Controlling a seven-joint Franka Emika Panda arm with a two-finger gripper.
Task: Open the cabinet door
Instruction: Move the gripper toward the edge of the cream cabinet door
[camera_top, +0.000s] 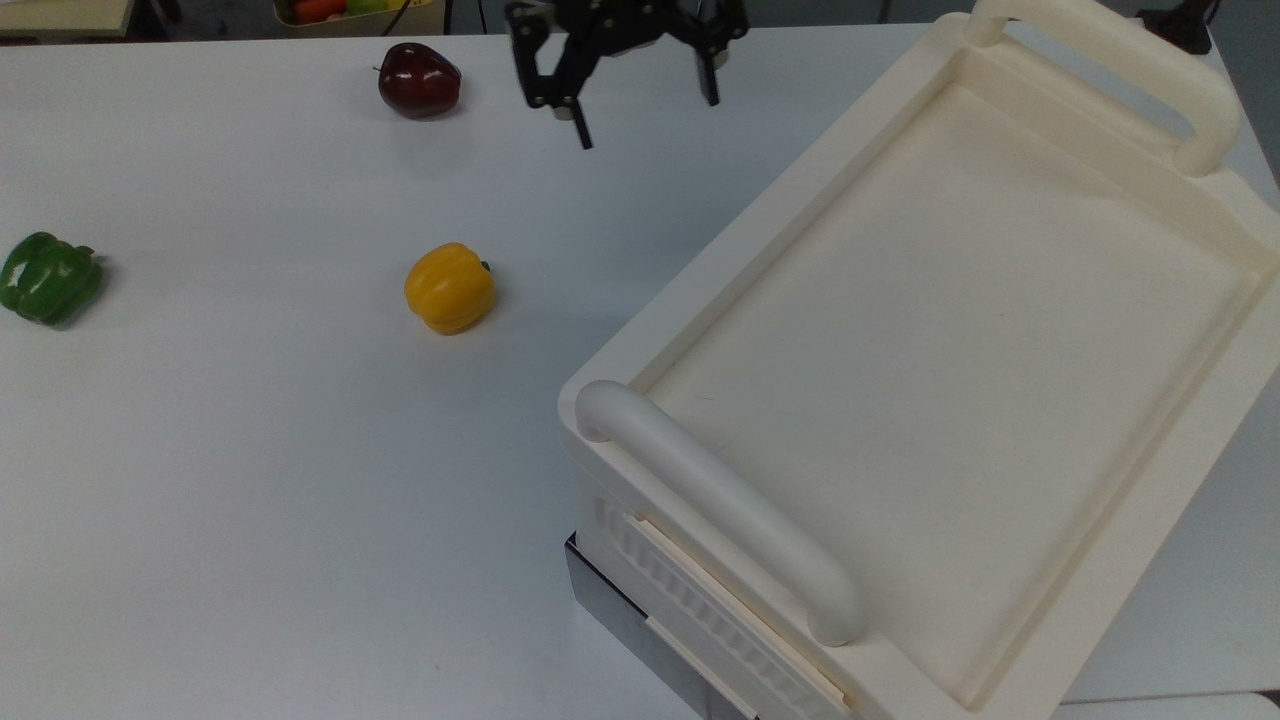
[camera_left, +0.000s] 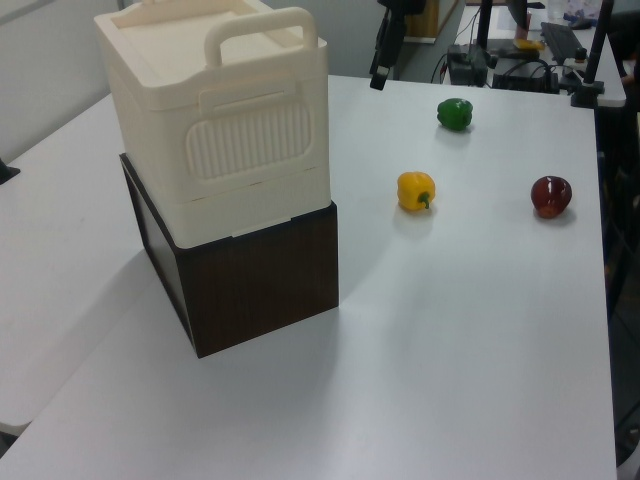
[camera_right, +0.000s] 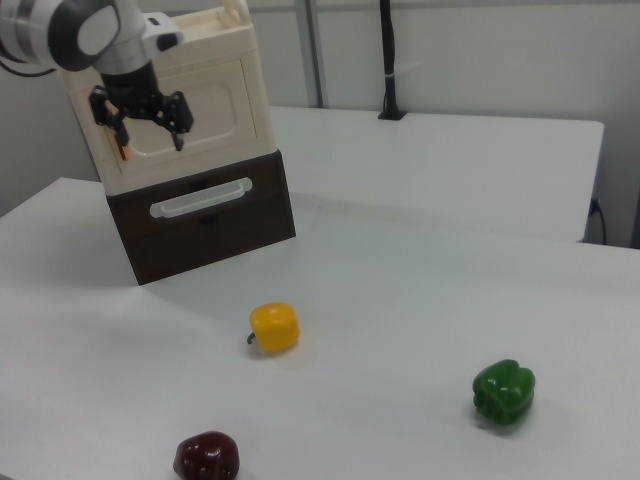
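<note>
Door (camera_right: 195, 105): cream panel on the cabinet (camera_top: 950, 340) face seen in the right view, above a brown drawer base (camera_right: 205, 215) with a pale bar handle. It is judged shut, lying flush in its frame; a small copper strip is glimpsed at its edge on the right view's left, partly hidden by the gripper.

Cabinet: set at the table's (camera_top: 250, 480) edge on the top view's right, with a recessed top and two bar handles.

Gripper (camera_right: 142, 125): fingers spread apart, nothing held, hanging in front of the door near the strip; contact cannot be told.

Progress: approach judged under way; grasping and swinging the door are left.

Also listed: yellow pepper (camera_top: 449, 288), red apple (camera_top: 419, 80), green pepper (camera_top: 48, 277), all well apart from the cabinet.
</note>
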